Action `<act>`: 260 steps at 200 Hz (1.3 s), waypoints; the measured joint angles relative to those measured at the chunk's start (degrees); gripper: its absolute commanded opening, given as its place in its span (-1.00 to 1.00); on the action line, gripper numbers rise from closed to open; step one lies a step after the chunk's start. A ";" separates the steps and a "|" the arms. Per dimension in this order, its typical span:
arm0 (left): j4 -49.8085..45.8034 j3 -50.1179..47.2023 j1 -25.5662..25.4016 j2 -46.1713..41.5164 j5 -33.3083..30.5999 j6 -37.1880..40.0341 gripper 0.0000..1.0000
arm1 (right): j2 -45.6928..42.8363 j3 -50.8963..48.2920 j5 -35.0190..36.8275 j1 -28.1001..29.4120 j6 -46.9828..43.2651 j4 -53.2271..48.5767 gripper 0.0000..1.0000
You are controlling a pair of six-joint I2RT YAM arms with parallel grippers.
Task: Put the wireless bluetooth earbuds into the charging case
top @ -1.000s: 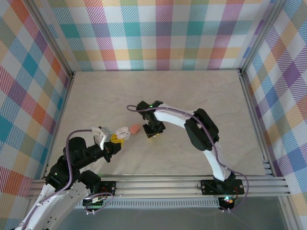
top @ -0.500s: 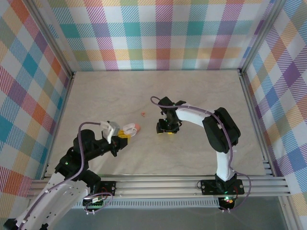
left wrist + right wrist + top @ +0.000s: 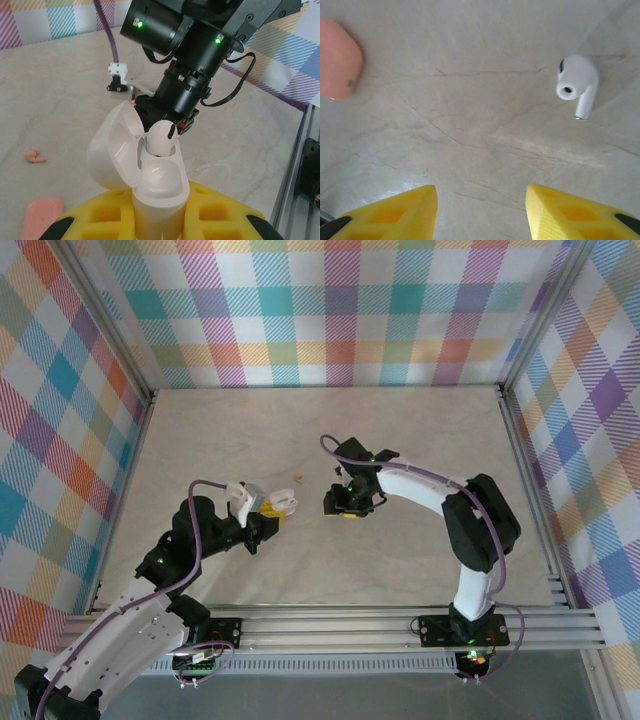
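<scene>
- White charging case, lid up, one earbud seated, sits clenched in the left gripper.
- Right gripper hangs released near the loose earbud on the table; grasping it looks next, after shifting sideways.

white case: base hidden between left jaws, cut by bottom edge | white earbud in it: stem sunk out of sight | pink case: cut by left edge | reddish speck: too small to identify
</scene>
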 measured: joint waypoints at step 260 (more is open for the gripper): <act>6.80 -1.18 0.00 5.99 0.44 -0.02 -1.00 | 12.81 11.91 9.66 -1.36 -9.53 -5.51 -0.64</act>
